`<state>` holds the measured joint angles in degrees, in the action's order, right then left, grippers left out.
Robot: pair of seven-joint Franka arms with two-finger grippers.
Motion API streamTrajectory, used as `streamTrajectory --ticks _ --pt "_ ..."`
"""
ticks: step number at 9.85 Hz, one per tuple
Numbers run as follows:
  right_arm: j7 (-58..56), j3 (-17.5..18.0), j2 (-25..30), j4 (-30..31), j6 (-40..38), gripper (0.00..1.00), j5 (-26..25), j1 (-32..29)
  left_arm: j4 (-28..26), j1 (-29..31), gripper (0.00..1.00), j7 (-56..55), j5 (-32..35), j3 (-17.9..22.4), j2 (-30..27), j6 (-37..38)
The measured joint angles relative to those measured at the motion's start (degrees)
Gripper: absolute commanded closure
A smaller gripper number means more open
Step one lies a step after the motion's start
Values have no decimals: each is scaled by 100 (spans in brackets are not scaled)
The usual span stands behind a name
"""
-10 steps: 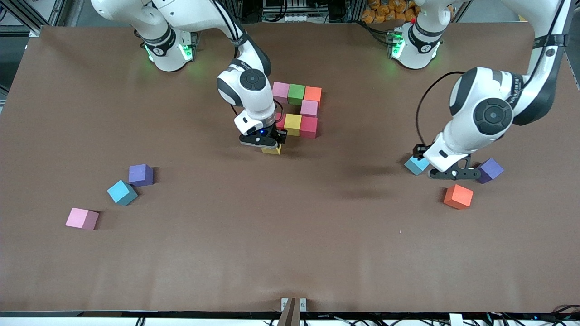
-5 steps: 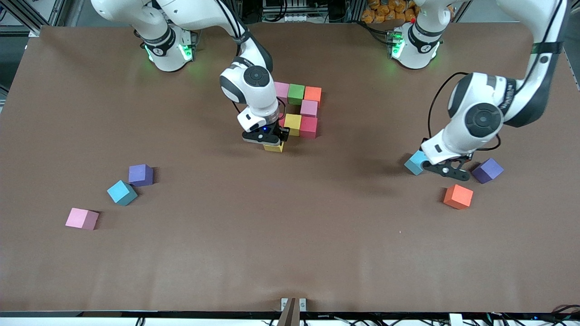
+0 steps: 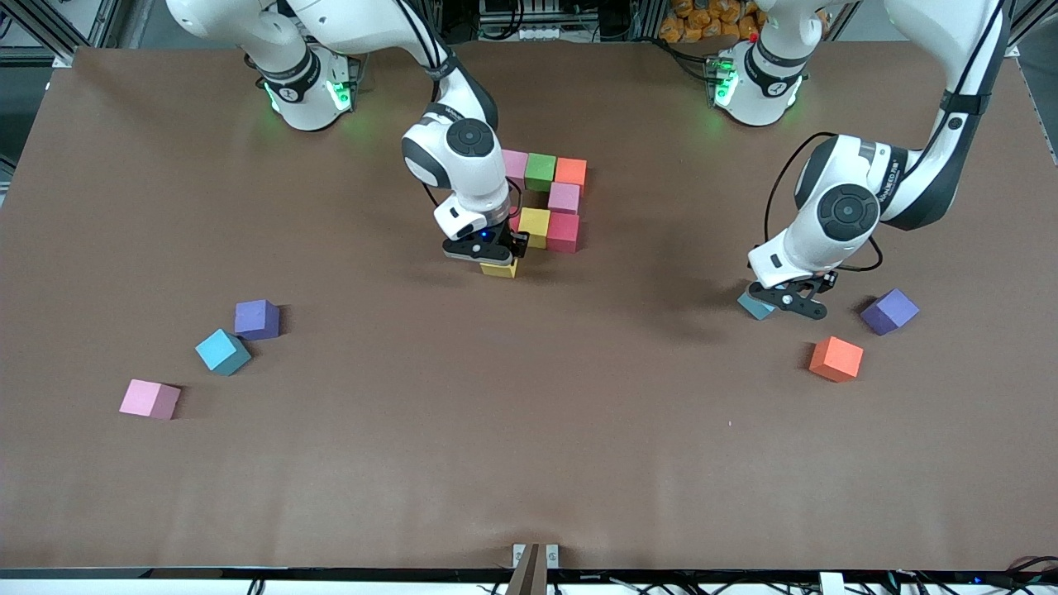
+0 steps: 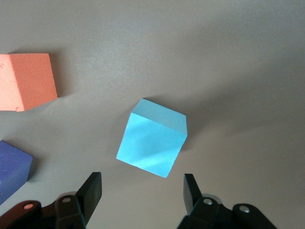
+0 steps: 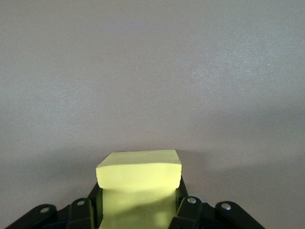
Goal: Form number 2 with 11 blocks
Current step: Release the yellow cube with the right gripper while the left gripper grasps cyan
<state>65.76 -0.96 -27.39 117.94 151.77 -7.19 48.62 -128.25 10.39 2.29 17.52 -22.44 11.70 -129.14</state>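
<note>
Clamping a yellow block [image 5: 140, 188], the right gripper [image 5: 138, 202] meets the table [image 3: 496, 430].

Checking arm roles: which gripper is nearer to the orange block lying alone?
Left. The left gripper hangs open over a blue block just beside the orange block. The right gripper is shut on a yellow block at the digit, toward the table's middle.

My left hand [image 3: 781, 304] has swung away from the purple block [image 3: 889, 311], which now shows fully, and come over the sky-blue block [image 4: 153, 143], covering most of it from the front. My right hand [image 3: 489, 252] with its yellow block [image 5: 139, 183] edged slightly closer to the red-and-yellow row.
</note>
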Motion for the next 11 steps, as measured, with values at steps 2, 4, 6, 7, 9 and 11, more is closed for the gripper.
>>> streamTrajectory --ticks 2,4,6,7,9,11 --pt "3 -21 -1 1 -3 68 -11 27 -92 1 23 557 5 -1 0 -206" --pt "7 -38 -1 4 -12 69 -42 60 -161 1 23 929 5 -1 18 -391" --pt "34 -45 -1 4 -22 69 -66 77 -197 1 23 988 23 0 90 -521" --pt "47 -46 -1 4 -30 69 -70 86 -199 1 23 991 51 1 120 -547" --pt "118 -53 2 3 -60 69 -76 122 -200 4 23 991 115 12 208 -691" --pt "159 -63 6 3 -88 69 -77 171 -200 10 23 991 330 64 300 -816"
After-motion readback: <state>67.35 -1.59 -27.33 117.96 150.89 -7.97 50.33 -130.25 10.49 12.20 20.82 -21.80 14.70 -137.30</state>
